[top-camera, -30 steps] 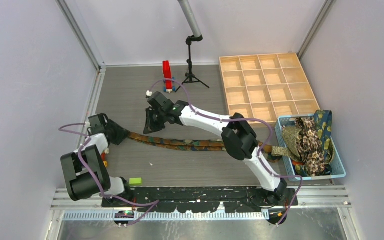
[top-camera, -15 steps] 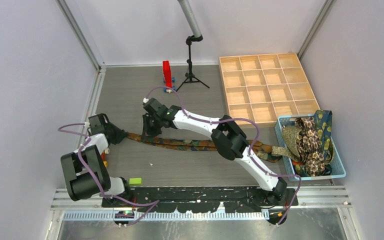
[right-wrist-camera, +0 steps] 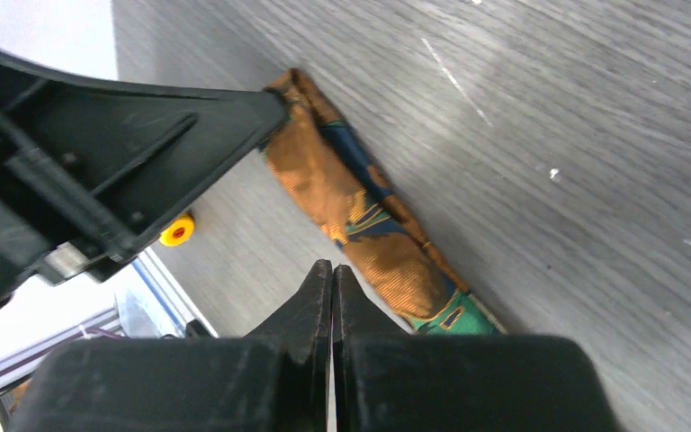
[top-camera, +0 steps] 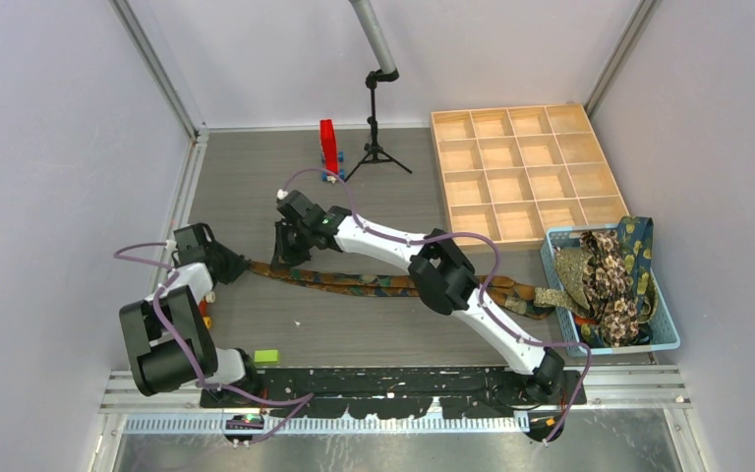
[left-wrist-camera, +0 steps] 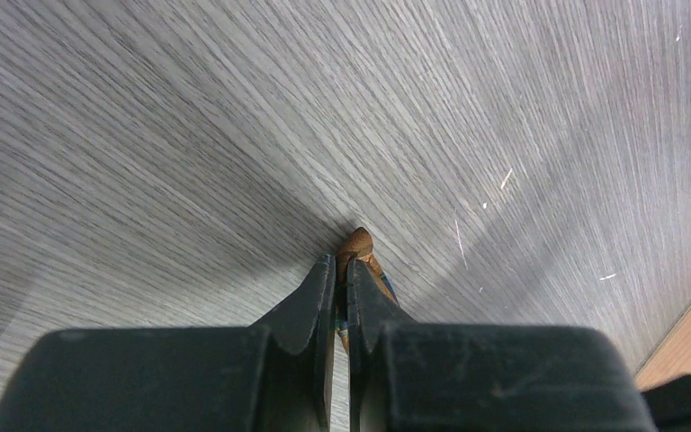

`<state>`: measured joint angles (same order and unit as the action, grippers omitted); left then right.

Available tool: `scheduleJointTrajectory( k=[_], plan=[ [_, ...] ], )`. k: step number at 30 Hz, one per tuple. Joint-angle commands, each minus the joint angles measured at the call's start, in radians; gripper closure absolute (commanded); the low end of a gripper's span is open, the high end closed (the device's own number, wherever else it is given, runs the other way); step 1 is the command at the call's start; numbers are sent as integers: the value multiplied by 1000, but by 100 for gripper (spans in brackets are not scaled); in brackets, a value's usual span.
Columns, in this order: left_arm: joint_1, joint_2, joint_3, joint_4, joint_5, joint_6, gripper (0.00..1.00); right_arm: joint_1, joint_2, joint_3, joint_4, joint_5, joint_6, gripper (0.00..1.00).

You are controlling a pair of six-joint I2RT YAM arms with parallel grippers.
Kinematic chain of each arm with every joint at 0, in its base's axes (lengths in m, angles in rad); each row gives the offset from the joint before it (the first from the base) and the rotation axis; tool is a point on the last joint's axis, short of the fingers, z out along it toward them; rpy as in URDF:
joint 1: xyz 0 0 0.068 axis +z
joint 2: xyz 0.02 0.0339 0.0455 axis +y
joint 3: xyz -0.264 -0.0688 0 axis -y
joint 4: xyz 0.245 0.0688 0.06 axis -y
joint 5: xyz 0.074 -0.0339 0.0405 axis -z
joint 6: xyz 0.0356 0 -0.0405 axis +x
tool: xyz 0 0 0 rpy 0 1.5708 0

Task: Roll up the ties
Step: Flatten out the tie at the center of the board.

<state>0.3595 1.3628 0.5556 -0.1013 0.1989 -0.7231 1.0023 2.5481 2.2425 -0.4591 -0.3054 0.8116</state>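
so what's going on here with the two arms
A long orange, teal and navy patterned necktie lies stretched flat across the grey table. The left gripper is shut on its folded end, and the right gripper, shut with nothing visible between its fingers, sits beside that end. No roll has been started. More patterned ties are heaped in the light blue plastic basket.

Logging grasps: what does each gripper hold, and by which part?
Left gripper pinches the orange tie at its fold. Right gripper is shut, apparently holding nothing.
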Motion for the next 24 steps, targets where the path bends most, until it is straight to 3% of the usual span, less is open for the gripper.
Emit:
scheduleJointTrajectory(
  k=[1, 24],
  plan=[
    [6, -40, 4, 15, 2, 8, 95, 8, 35, 70, -3, -17, 20, 100],
    [6, -154, 41, -114, -9, 14, 98, 8, 137, 159, 4, -16, 21, 100]
  ],
)
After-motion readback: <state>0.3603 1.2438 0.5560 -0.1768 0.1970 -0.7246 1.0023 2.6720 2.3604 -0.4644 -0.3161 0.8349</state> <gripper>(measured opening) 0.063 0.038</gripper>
